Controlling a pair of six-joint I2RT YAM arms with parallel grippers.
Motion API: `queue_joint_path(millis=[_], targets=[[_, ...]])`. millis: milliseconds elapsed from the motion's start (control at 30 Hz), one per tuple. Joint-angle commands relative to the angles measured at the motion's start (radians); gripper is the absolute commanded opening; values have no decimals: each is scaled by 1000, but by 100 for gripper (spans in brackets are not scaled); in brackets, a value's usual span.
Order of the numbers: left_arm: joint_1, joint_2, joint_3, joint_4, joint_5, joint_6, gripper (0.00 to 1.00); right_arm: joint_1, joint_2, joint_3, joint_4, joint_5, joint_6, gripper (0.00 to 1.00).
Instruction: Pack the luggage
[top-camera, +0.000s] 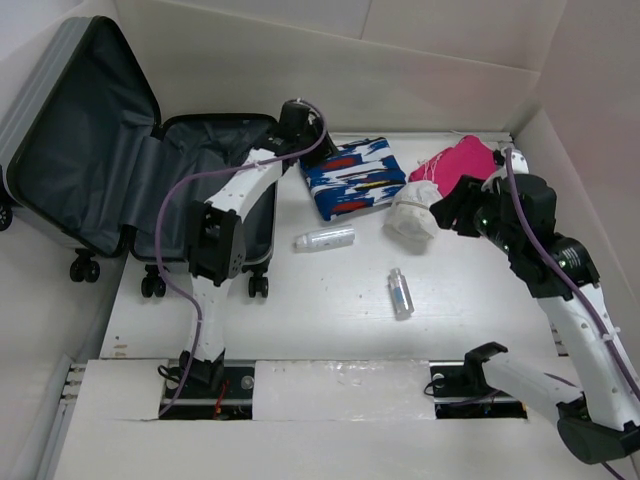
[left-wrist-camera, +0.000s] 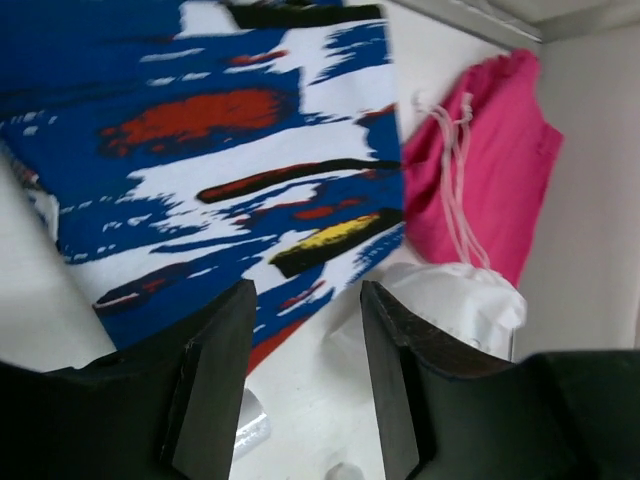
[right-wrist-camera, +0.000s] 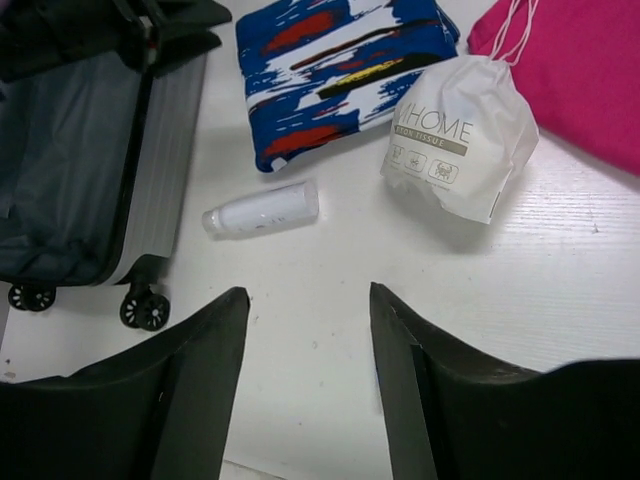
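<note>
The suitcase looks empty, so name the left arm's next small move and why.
Probably lower the left gripper onto the blue patterned cloth: its jaws hang apart and empty just above the cloth's edge, with the luggage open alongside.

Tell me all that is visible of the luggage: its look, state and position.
The luggage is a silver-grey hard-shell suitcase with ribbed shell, dark grey fabric lining and black wheels. It lies open at the far left of the table, lid raised leftward. No packed item shows inside; the left arm crosses above it.
</note>
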Motion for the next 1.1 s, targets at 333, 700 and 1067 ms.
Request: queue_joint_path(millis=[333,700,1067], targets=[[-53,-2,-152,-5,-339,-291,50,11,-83,-54,-18,-54,22,61],[-83,56,-195,-131,-501,-446,50,11,-153,-63,-61,-75,2,62],[-72,200,-96,-130,-420,-430,66,11,-195,-54,-99,-221,2,63]])
